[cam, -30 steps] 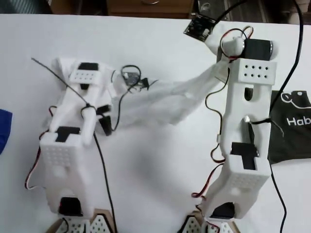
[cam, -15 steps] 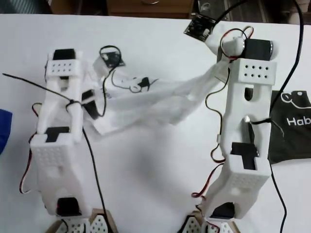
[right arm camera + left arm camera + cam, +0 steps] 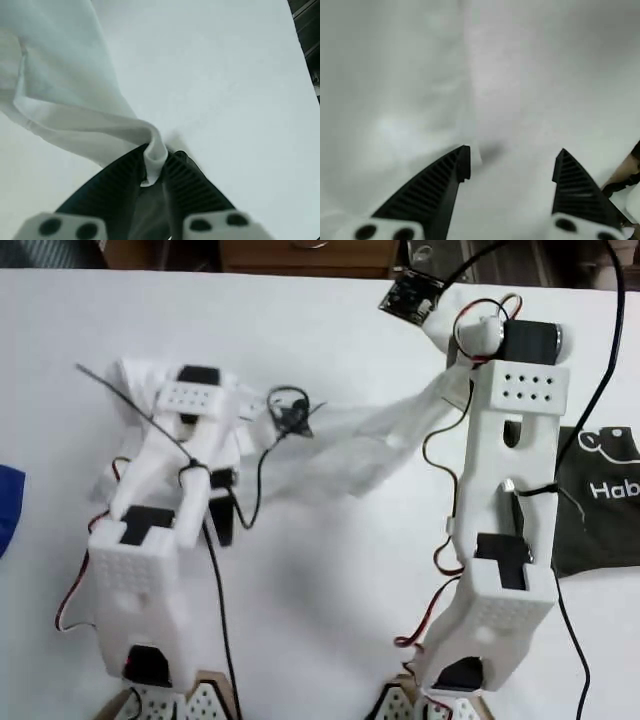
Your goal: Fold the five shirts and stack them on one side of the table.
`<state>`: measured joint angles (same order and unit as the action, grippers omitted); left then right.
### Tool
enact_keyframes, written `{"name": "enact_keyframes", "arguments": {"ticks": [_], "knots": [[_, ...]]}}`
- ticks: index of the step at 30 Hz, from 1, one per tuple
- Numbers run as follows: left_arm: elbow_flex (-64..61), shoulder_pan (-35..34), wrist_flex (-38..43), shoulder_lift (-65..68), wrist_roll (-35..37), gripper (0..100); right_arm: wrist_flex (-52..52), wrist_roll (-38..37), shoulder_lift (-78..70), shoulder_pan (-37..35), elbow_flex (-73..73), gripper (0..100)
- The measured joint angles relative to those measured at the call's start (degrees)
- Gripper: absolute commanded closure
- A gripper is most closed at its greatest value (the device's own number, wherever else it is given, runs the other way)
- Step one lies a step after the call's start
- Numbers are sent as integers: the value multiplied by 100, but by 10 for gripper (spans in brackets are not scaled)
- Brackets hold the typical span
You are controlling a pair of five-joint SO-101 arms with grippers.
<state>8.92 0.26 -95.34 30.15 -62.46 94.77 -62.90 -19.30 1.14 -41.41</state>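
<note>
Item 1. Black cloth (image 3: 596, 525), lying on the table (image 3: 330, 570) at the right edge of the high view, just beside the right arm (image 3: 510, 440). It carries white lettering (image 3: 612, 490): one line of plain rounded letters, a capital followed by small letters, with the word cut off by the picture's edge.

Item 2. Same cloth, just above the lettering: a white outline drawing (image 3: 607, 447) of a rounded figure with a small dot inside, also partly cut off at the edge.

Item 3. Small dark circuit board (image 3: 410, 297) at the far side of the table: any marking is too small to tell.
</note>
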Motion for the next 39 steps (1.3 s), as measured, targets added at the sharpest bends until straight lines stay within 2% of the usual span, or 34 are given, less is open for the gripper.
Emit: {"name": "enact_keyframes", "arguments": {"ticks": [7, 12, 18, 20, 24, 26, 29, 39], "knots": [[-149, -176, 1064, 176, 0, 714, 0, 0, 0, 9, 0, 978], [782, -501, 1204, 677, 149, 714, 0, 0, 0, 9, 0, 978], [2004, -712, 826, 1468, 176, 729, 0, 0, 0, 9, 0, 978], [2418, -774, 642, 1679, 176, 793, 0, 0, 0, 9, 0, 978], [3323, -853, 123, 1881, 185, 990, 0, 0, 0, 9, 0, 978], [3824, -905, -149, 1890, 193, 965, 0, 0, 0, 9, 0, 978], [4519, -958, -448, 1890, 369, 980, 0, 0, 0, 9, 0, 978], [5855, -1257, -589, 1890, 1073, 980, 0, 105, 0, 9, 0, 978]]}}
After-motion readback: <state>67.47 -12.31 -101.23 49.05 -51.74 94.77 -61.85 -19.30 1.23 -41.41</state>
